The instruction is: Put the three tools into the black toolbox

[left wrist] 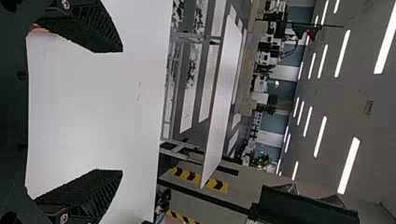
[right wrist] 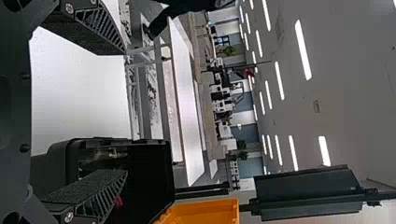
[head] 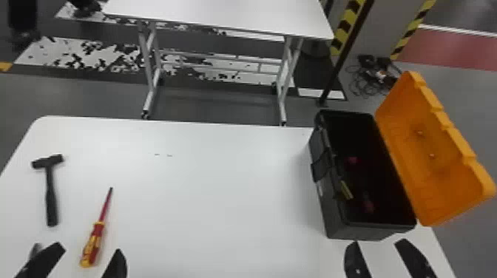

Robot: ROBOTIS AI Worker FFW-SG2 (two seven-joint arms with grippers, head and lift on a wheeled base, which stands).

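Where the work happens, a white table (head: 222, 192) spreads across the near part of the scene and carries nearly everything. Next in size, the black toolbox (head: 332, 218) stands upright at its right side, and the orange lid (head: 432, 148) is swung open and leans out to the right. The left claw (head: 88, 249) is at the near left, its two fingers wide apart with nothing gripped; the handle of a tool lying on the table shows between them in the head view. At the near right, just beside the near end of the toolbox, the right claw (head: 378, 243) is also wide open and holds nothing. Of the tools in plain sight, the red and yellow screwdriver (head: 94, 240) lies on the table at the near left, tip pointing away, and the black hammer (head: 51, 196) lies farther left, its head at the far end; the two are apart. Smallest are a reddish patch (head: 368, 205) and another red bit (head: 353, 160) deep in the dark box, too dim to name. Those aren't the third tool, which still lies on the table at the near left, mostly hidden by the left claw. So the job looks still to be done: all three tools are left to put in, and the open box seems ready to take all of them.
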